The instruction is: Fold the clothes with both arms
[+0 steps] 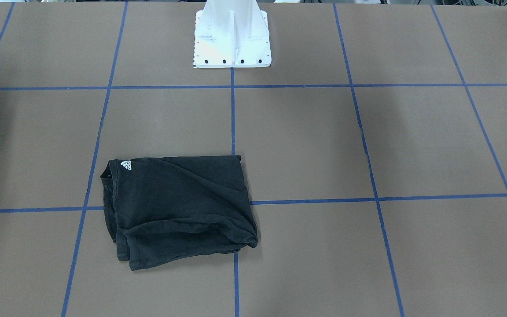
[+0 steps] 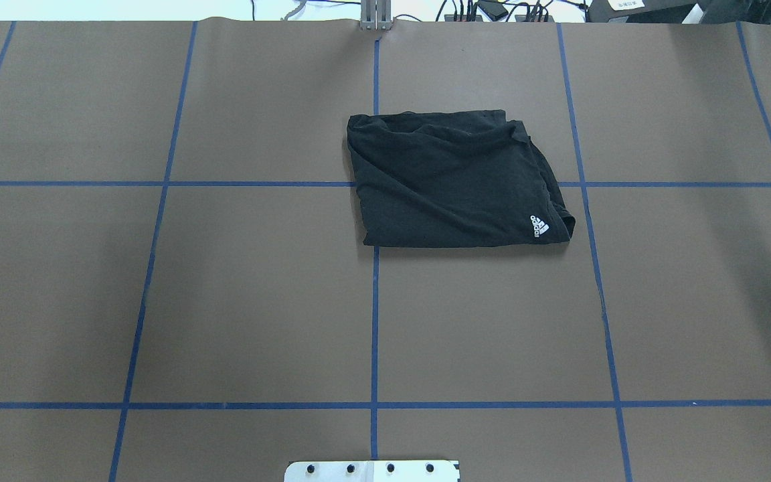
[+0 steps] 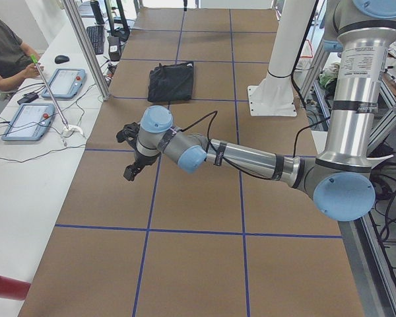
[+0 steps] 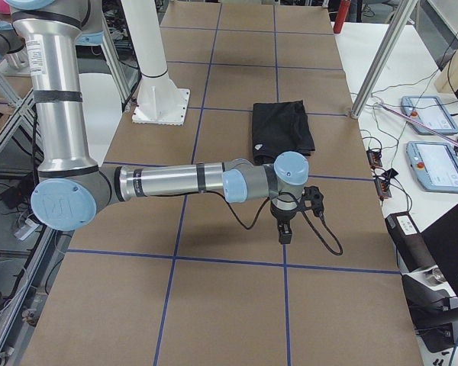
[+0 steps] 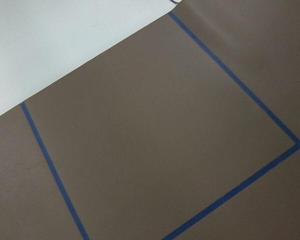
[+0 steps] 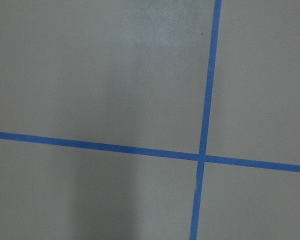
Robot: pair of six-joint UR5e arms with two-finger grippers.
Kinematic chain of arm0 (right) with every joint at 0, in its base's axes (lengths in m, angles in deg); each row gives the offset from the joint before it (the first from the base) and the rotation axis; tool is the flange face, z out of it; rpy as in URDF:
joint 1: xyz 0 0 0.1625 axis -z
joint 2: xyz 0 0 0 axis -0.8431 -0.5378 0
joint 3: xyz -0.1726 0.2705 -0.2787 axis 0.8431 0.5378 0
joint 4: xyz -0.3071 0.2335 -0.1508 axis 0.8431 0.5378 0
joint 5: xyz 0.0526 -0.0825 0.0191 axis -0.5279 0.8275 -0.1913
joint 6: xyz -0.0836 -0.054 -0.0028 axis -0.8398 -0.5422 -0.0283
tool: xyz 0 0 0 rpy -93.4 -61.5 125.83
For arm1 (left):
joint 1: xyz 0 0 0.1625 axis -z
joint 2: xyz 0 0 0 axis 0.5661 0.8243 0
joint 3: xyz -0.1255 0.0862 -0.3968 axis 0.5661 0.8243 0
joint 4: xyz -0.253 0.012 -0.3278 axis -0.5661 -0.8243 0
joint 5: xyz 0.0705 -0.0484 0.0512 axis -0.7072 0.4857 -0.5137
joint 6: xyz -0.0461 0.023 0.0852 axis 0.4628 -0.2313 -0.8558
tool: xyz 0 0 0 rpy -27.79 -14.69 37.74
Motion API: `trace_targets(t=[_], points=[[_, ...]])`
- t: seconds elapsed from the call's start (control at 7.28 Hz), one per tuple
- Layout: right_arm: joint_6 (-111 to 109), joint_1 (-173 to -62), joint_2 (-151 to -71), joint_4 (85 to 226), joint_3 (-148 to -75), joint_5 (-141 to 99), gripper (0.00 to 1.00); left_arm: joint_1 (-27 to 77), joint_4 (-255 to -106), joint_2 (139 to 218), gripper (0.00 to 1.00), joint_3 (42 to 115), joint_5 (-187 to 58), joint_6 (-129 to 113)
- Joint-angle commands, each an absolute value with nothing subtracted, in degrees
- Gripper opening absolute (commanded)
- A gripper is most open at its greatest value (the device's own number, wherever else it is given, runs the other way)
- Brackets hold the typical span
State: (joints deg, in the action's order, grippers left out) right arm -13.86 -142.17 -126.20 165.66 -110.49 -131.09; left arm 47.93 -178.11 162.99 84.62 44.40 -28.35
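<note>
Closest to the lens in each side view, a grey-and-silver jointed robot arm with light-blue joint caps is stretching out low over the table: the left arm in one, the right arm in the other. Further off, the black short-sleeved cotton T-shirt is lying folded into a compact, roughly rectangular bundle on the brown paper-covered table. It is sitting on the far side from the white mounting pedestal, mostly to the robot's right of the centre tape line and straddling a cross line of blue tape. Its small white logo is showing at the corner nearest the robot's right.

The bundle is looking soft, light and limp, and its stacked layers are likely to slide or fall open if lifted by one edge. Any further fold is calling for a pinch through all layers at two corners of one side, one per arm.

The black two-finger left gripper and right gripper are hanging above bare paper, well apart from the shirt, with nothing visible in them. Their fingers are wide apart, and only the side views are showing them.
</note>
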Motion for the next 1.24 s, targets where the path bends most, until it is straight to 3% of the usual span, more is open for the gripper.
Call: trace_targets(t=[0.0, 1.1], points=[[-19.4, -143.8, -125.4, 172.9, -112.7, -131.1, 1.00, 48.4, -177.2, 159.4, 1.00, 85.0, 44.4, -30.0], [-19.8, -144.2, -126.1, 175.0, -113.4, -131.3, 1.00, 51.2, -170.9, 159.9, 1.00, 85.5, 48.3, -29.4]])
